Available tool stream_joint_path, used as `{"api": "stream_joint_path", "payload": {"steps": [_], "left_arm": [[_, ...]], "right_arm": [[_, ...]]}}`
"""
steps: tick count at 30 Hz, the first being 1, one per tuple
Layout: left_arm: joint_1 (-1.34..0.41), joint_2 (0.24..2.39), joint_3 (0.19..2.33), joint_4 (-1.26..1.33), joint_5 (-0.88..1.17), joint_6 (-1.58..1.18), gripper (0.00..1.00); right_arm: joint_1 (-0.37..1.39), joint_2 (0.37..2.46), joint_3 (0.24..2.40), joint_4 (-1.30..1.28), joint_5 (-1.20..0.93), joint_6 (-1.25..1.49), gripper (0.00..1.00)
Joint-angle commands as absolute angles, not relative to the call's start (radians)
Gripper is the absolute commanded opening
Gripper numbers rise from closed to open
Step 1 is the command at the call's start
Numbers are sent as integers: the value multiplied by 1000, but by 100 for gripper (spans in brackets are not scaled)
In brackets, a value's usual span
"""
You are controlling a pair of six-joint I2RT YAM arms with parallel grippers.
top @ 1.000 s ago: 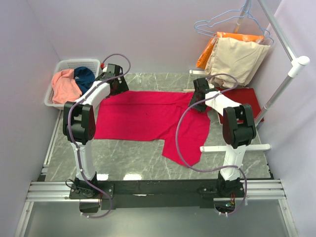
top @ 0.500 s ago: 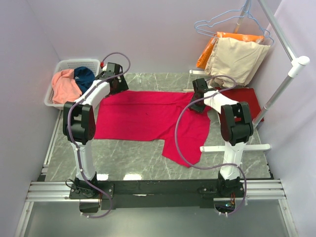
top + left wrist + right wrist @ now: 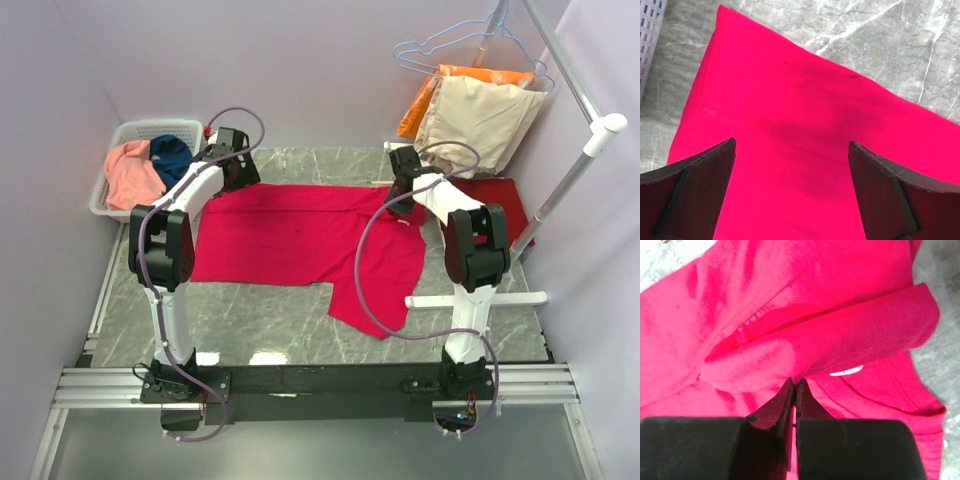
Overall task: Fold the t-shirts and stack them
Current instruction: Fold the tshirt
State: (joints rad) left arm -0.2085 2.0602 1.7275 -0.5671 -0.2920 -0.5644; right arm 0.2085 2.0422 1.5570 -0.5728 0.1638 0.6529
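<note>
**Operator:** Report the right gripper.

**Technician:** The right gripper (image 3: 795,382) is clenched. Its fingers meet on a raised fold of the crimson t-shirt (image 3: 290,235), just beside the collar, where a white label (image 3: 845,372) shows. The cloth rises in a ridge from the fingertips.

**Operator:** And the left gripper?

**Technician:** The left gripper (image 3: 792,146) is released, with its jaws spread wide above the far left corner of the same shirt. Nothing sits between the fingers. Whether they touch the cloth cannot be told.

**Operator:** Where does the crimson t-shirt lie?

**Technician:** It lies spread across the middle of the table (image 3: 260,320). It is mostly flat, with one section reaching toward the near edge on the right side.

**Operator:** List the other garments.

**Technician:** The salmon-pink t-shirt (image 3: 130,175) and the teal-blue t-shirt (image 3: 172,158) are bundled together in the white basket (image 3: 100,205) at the far left. The darker red t-shirt (image 3: 505,195) lies on the table at the right, beyond the right arm. A beige garment (image 3: 480,120) and an orange garment (image 3: 425,100) are below the empty wire hangers above the far right corner.
</note>
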Motion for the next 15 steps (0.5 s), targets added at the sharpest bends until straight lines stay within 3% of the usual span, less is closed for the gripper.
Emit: {"api": "stream_joint_path", "payload": {"steps": [1,5,15], "left_arm": [[-213,2062,1769,-578,-316,-558,99],[-213,2065,1767,-584,-325,-560,99],[-215,2052,1744,-580,-330,-560,99]], "right_arm": [[199,1954,1632,-643,155,643,0],[189,1960,1729,-764,75,647,0],[161,1933,1743,-775,-78,649,0]]}}
